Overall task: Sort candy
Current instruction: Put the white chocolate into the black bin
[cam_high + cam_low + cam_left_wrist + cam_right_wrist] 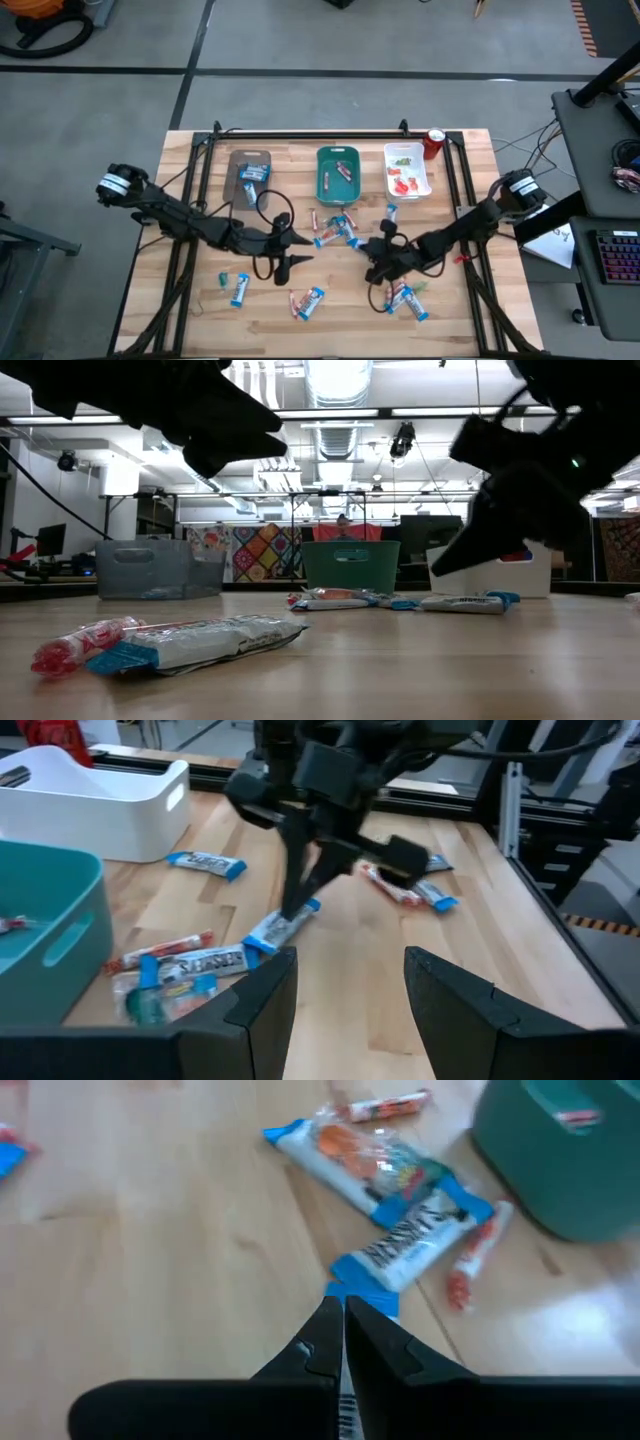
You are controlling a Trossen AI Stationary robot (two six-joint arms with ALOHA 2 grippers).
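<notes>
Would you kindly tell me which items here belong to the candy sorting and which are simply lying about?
Belongs:
- scattered wrapped candy
- grey tray
- teal tray
- white tray
- open left gripper
- shut right gripper

Lying about:
- red can
- keyboard

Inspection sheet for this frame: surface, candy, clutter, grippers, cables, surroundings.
Surface: wooden table, black frame rails along its edges.
Candy: loose candy mid-table, more along the near side; some already in the three trays.
Clutter: red can beside the white tray.
Grippers: left gripper open over bare wood; right gripper shut, empty, just above a blue-and-white bar.
Cables: cables looping along both arms.
Surroundings: keyboard on a side desk; bins and a quilt in the room behind.
</notes>
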